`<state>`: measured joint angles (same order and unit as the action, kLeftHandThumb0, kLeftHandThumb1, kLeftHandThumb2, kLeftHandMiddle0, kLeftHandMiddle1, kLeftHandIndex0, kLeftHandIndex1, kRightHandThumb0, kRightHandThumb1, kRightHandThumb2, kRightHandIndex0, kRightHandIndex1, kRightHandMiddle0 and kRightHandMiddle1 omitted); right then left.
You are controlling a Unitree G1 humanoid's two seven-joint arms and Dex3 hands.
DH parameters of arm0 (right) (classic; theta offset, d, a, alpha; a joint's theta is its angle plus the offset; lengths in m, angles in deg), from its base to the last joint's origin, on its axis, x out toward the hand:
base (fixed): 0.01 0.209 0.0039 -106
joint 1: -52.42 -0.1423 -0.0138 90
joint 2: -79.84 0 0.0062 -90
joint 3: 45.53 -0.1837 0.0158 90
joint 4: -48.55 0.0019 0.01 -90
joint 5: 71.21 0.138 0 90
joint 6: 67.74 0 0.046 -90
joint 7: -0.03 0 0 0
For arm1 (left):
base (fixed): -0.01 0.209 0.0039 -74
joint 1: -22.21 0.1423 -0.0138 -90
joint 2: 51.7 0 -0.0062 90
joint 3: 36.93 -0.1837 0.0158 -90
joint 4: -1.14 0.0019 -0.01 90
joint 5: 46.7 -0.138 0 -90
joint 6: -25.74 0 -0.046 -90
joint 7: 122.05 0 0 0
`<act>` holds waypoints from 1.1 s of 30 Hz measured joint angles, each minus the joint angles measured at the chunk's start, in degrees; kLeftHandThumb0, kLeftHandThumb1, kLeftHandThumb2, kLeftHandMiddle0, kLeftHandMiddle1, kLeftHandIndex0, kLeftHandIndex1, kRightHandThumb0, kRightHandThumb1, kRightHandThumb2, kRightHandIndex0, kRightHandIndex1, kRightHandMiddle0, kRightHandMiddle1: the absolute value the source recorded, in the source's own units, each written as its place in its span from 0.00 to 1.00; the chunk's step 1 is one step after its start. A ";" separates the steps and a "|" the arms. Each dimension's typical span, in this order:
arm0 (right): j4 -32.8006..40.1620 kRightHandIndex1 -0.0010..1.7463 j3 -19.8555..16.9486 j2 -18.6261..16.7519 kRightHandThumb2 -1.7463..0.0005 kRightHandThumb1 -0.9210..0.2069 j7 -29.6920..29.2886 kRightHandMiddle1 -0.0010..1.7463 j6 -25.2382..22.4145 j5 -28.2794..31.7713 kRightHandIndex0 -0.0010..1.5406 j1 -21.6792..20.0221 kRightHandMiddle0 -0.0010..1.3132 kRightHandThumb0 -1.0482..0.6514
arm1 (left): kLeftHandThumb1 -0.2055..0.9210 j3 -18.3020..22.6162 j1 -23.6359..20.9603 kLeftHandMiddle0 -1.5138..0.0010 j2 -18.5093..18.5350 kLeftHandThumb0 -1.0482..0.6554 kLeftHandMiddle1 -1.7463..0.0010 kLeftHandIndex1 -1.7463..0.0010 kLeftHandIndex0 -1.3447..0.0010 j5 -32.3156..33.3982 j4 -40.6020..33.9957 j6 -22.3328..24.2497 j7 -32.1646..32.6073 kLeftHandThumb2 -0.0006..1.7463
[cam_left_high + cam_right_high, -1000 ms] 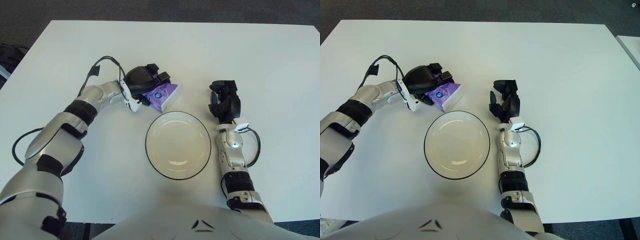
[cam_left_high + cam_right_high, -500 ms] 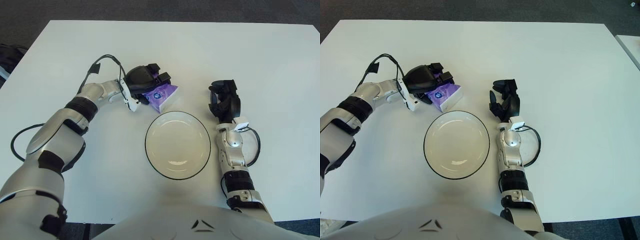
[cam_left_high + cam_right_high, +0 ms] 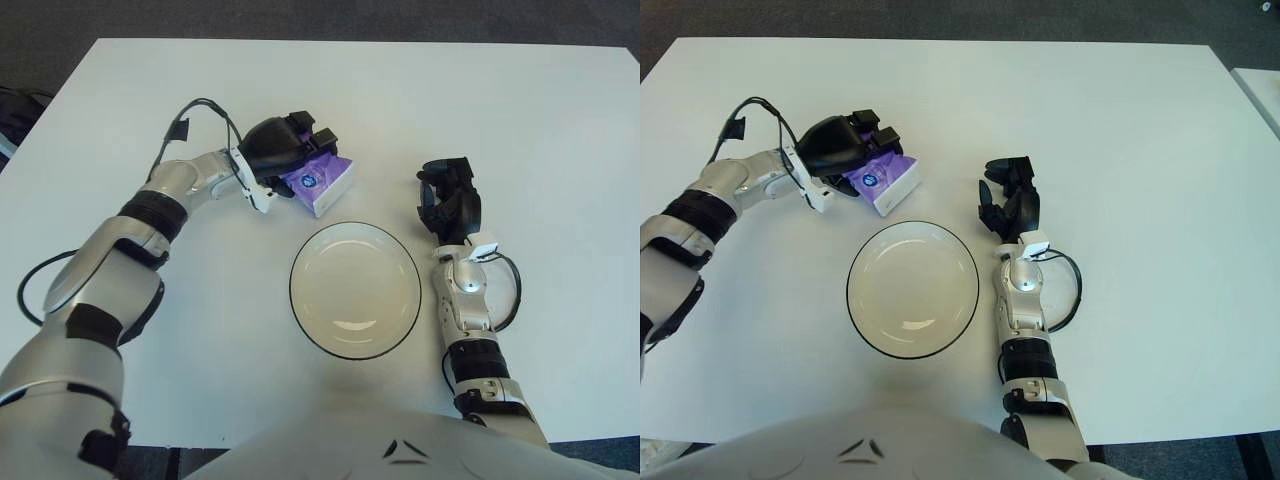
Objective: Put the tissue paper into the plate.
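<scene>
Left eye view shows the left hand [image 3: 283,150] closed around the purple tissue packet [image 3: 318,182], held just beyond the far-left rim of the empty plate [image 3: 355,290]. Grasping appears complete; transfer over the plate and release remain. The right hand [image 3: 449,200] shows right of the plate, fingers curled, holding nothing.

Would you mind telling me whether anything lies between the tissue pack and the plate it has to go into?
Nothing visible does. The left hand grips the purple tissue pack just beyond the empty plate, with only bare white table between them. The right hand shows to the plate's right, off that path.
</scene>
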<state>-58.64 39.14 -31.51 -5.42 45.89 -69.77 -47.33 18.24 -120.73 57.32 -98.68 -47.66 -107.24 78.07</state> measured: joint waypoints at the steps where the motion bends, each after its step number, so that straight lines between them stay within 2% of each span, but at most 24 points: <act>1: -0.01 0.83 -0.04 0.01 0.73 0.07 0.00 0.88 0.00 0.00 0.31 -0.02 0.20 0.61 | 0.30 0.76 0.00 0.51 0.31 0.61 0.01 0.00 0.61 0.58 -1.17 -0.02 -0.67 0.88; 11: -0.39 0.83 -0.03 0.20 0.73 0.07 0.00 0.89 0.00 -0.03 0.30 -0.18 0.20 0.61 | 0.29 5.45 1.51 0.50 2.17 0.61 0.01 0.00 0.60 4.26 -9.30 -2.42 -5.43 0.88; 21: -0.97 0.83 0.04 0.27 0.73 0.07 -1.19 0.89 0.29 -0.63 0.30 -0.61 0.20 0.61 | 0.28 8.95 5.20 0.50 2.48 0.61 0.00 0.00 0.59 4.91 -16.45 -9.74 -5.34 0.90; 33: -1.99 0.82 0.21 0.47 0.74 0.05 -1.95 0.90 0.49 -1.15 0.29 -1.21 0.20 0.61 | 0.29 12.03 9.39 0.49 2.16 0.61 0.02 0.00 0.60 12.86 -23.30 -14.81 -11.41 0.88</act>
<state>-60.63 39.35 -31.03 -7.37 46.39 -70.92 -48.54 30.26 -111.34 59.48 -85.82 -70.96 -122.04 66.66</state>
